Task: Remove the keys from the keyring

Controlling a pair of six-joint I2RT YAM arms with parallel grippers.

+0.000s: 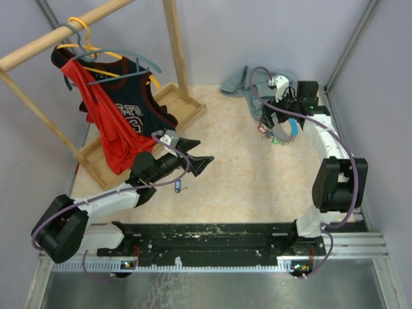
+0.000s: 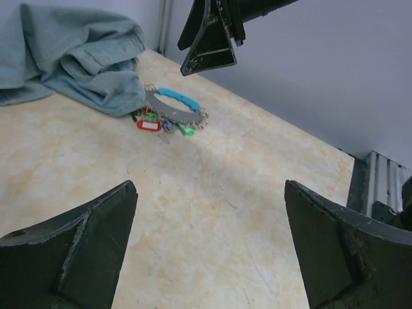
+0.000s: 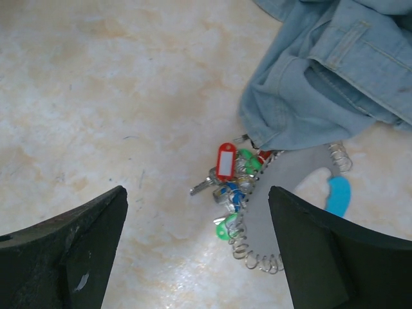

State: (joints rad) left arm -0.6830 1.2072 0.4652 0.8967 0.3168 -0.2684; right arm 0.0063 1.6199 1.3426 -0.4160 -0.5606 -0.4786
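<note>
Directly beneath the right gripper (image 3: 196,248) lies the keyring (image 3: 283,190).

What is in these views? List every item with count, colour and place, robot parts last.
wooden rack: one, pale wood, far left of the table
hangers: at least two, yellow and grey-blue, on the rack's rail
jersey: one, dark navy, hanging on the rack
red garment: one, red, hanging against the jersey
denim cloth: one, light blue, crumpled at the far edge
keyring: one, grey with a light-blue section, partly under the denim
keys: bunch, count unclear, silvery with red, green and blue tags, on the keyring
blue-tagged key: one, apart from the bunch, by the left arm
table: one, beige
left fingers: two, black, open
right fingers: two, black, open above the keys
</note>
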